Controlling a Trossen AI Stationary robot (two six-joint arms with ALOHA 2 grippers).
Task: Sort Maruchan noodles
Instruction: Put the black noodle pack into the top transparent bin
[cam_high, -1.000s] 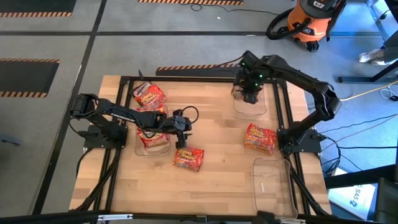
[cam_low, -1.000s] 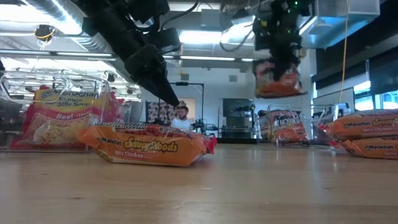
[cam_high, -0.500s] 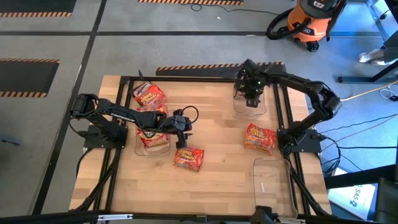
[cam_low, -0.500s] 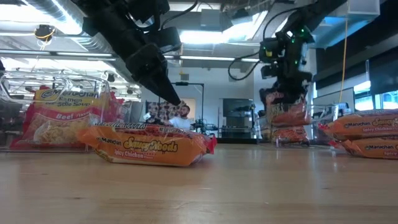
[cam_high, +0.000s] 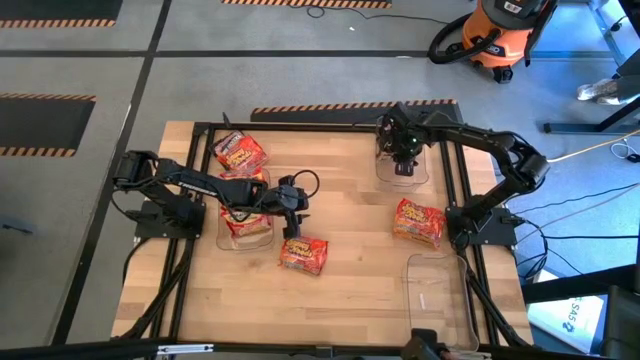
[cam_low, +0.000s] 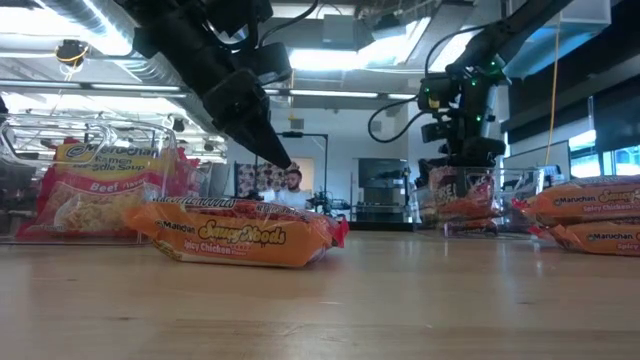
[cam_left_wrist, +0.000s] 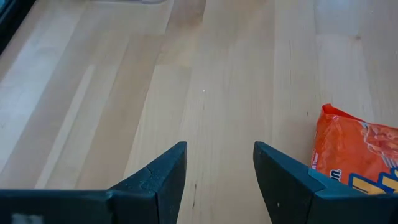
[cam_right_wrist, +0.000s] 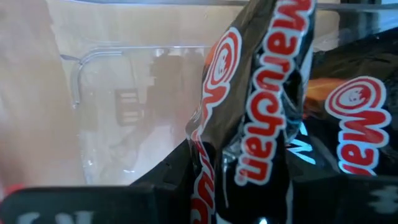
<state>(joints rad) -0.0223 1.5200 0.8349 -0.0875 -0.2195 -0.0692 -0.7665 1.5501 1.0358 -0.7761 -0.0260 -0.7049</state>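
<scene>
The right arm reaches across the far right of the table, its wrist bent down so that the right gripper (cam_high: 403, 155) sits low inside the clear far-right bin (cam_high: 402, 176). Its jaws are closed on a dark maroon packet (cam_right_wrist: 258, 118), which stands on edge between the fingers; a second dark packet (cam_right_wrist: 345, 124) lies just beside it in the same bin.

The left arm stretches along the table from the left side, and the left gripper (cam_high: 296, 238) hangs above the near middle, its jaws parted with nothing between them. An orange-red Spicy Chicken packet (cam_high: 303, 255) lies flat on the bare wood just below and beside the fingertips.

A clear bin on the left (cam_high: 245, 235) holds red-and-yellow Beef packets (cam_low: 95, 190). An orange-red packet (cam_high: 240, 153) lies at the far left, outside that bin. Orange-red packets (cam_high: 418, 222) lie on the wood at the right. A third clear bin (cam_high: 438, 285) stands at the near right corner.
</scene>
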